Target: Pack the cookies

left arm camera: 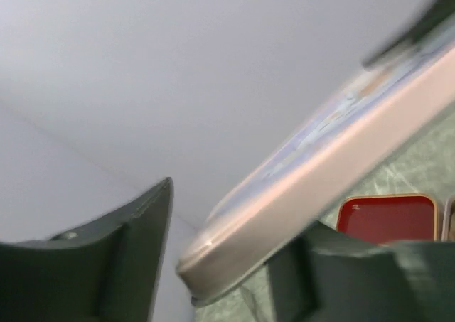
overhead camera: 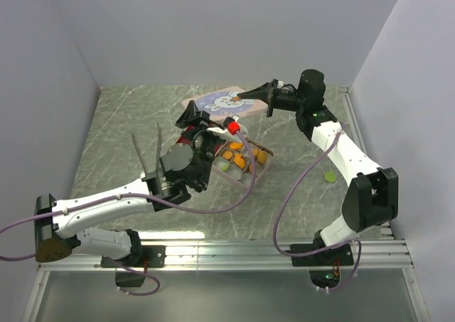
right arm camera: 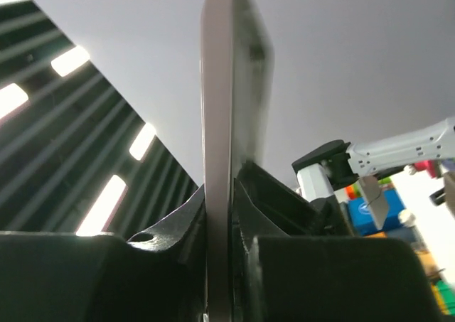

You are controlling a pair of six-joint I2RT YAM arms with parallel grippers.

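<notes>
Several orange and green cookies (overhead camera: 238, 158) lie in an open box (overhead camera: 261, 167) at the table's middle. One green cookie (overhead camera: 330, 175) lies alone on the table at the right. A pink lid (overhead camera: 226, 103) with a bunny print hangs tilted above the far side of the box. My right gripper (overhead camera: 250, 94) is shut on the lid's right edge. In the right wrist view the lid (right arm camera: 217, 123) stands edge-on, pinched in that gripper (right arm camera: 222, 222). My left gripper (overhead camera: 193, 120) is open at the lid's left corner. In the left wrist view the lid (left arm camera: 313, 180) shows between spread fingers (left arm camera: 121, 265).
A small red tray (overhead camera: 232, 126) sits by the box and also shows as the red tray (left arm camera: 387, 219) under the lid. Grey tongs (overhead camera: 147, 151) lie on the table to the left. Grey walls close in the table on three sides.
</notes>
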